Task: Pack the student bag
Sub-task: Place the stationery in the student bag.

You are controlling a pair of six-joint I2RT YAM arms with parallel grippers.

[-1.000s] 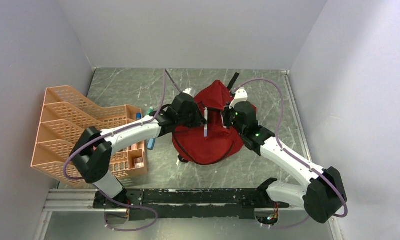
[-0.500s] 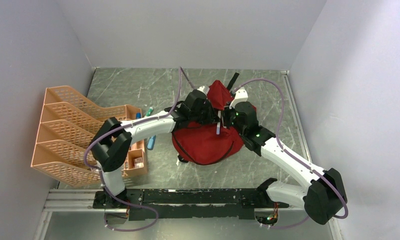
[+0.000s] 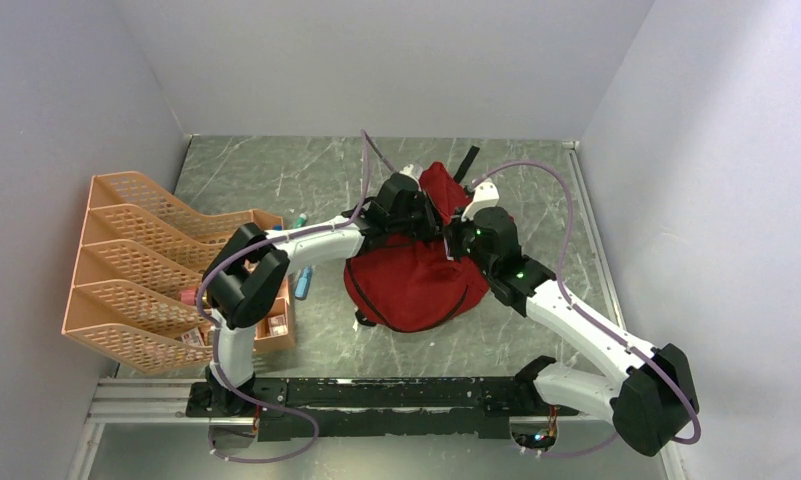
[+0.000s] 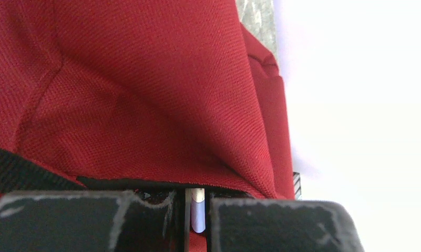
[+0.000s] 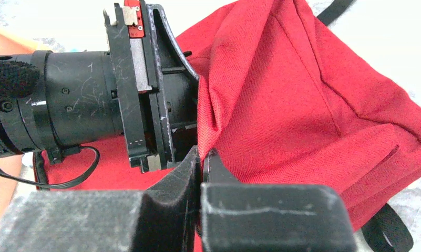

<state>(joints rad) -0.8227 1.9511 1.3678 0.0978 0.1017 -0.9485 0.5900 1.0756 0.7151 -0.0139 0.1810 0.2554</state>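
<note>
Seemingly the student bag (image 5: 303, 94) lies clamped within the right pincer (image 5: 202, 155)

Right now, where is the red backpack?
In the top view, the backpack lies in the middle of the table, right of the orange organiser. The right gripper pinches its upper fabric.
</note>
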